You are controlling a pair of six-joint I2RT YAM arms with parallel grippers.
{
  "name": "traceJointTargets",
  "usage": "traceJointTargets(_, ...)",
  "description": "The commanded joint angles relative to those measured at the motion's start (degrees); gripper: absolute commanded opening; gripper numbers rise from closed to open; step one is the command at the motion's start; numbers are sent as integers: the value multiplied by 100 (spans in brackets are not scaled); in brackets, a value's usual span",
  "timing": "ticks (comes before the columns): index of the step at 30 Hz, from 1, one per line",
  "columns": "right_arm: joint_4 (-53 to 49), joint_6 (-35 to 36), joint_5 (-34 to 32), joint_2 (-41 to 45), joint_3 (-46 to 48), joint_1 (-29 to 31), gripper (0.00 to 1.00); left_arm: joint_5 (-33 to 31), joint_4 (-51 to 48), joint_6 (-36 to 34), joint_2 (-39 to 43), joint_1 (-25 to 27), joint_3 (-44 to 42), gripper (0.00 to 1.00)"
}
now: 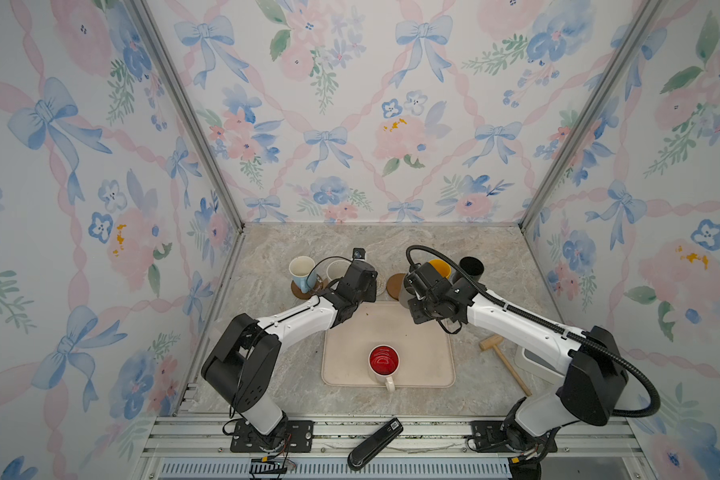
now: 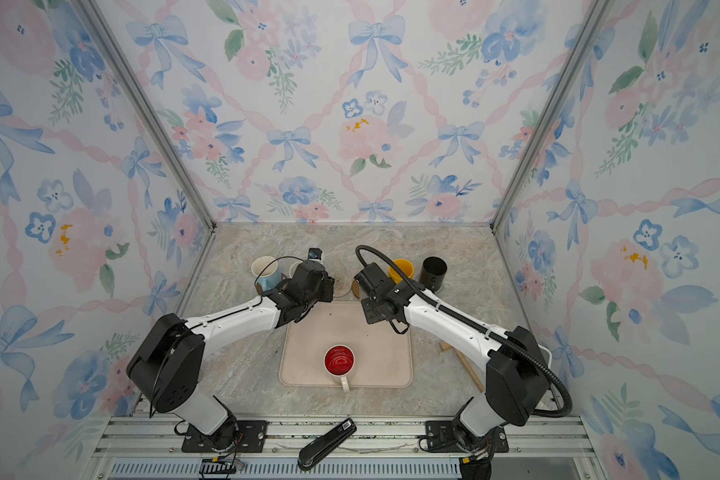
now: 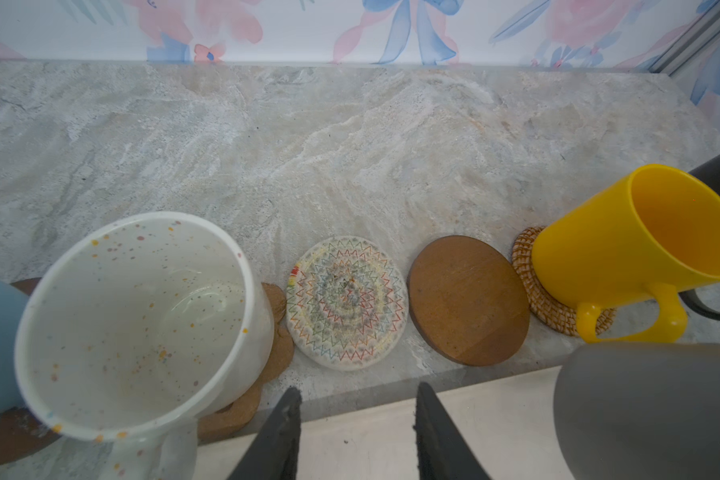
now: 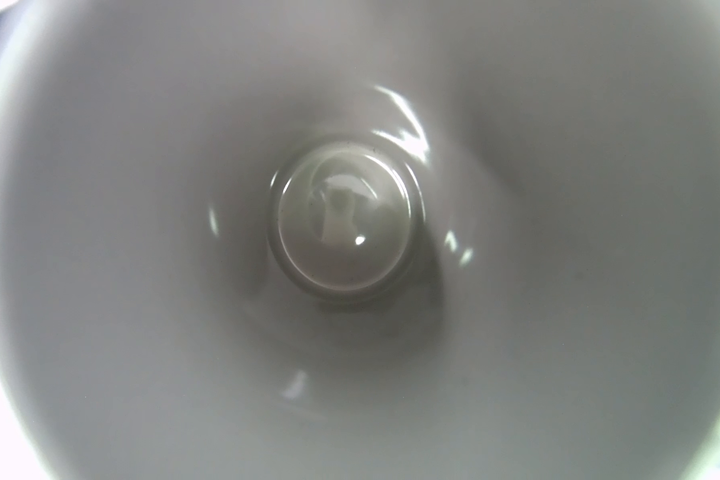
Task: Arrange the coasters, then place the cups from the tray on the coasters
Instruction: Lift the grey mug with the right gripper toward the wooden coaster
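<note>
**Left end effector** (image 3: 358, 388): its two dark fingers (image 3: 279, 432) are standing apart with nothing between them, hanging over the far rim of the large flat beige rounded-rectangle tray (image 1: 412, 332) and pointing at the coaster row.

**Right end effector** (image 1: 417, 286): it is carrying the grey glazed mug (image 3: 649, 411). Its fingers are sitting out of sight behind the mug's wall, so the contact point is not showing. The right wrist view is looking straight down into the mug's pale interior (image 4: 346, 224). The mug is held in the air over the tray's far rim, just beside the brown wooden disc coaster (image 3: 468, 301).

**Coaster row, beyond the tray's far rim, left to right:**
- The light blue mug (image 1: 302, 270) is standing on the dark brown round coaster (image 1: 300, 291).
- The speckled cream-white mug (image 3: 142, 324) is standing on the brown paw-shaped coaster (image 3: 279, 345).
- The cream woven coaster with coloured zigzag stitching (image 3: 346, 303) is lying bare.
- The wooden disc is lying bare.
- The yellow mug (image 3: 641, 245) is standing on the tan rattan coaster (image 3: 524, 257).
- The black mug (image 1: 471, 268) is standing just beyond it.

**Tray:** the white mug with red inside (image 1: 384, 360) is standing upright near the front rim, its handle pointing forward.

**Marble-patterned surface** (image 1: 267, 332): a wooden mallet (image 1: 504, 359) and a white-and-grey box (image 1: 528, 361) are lying right of the tray.
</note>
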State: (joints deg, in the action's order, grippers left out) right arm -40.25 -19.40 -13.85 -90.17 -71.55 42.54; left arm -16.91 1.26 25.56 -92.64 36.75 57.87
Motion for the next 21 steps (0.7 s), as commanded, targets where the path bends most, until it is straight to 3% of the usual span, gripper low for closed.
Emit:
traceJointTargets(1, 362, 290, -189, -219, -500, -112, 0, -36, 76, -65, 44, -38, -72, 42)
traceJointTargets(21, 709, 339, -43, -1519, -1487, -537, 0, 17, 112, -62, 27, -85, -94, 42)
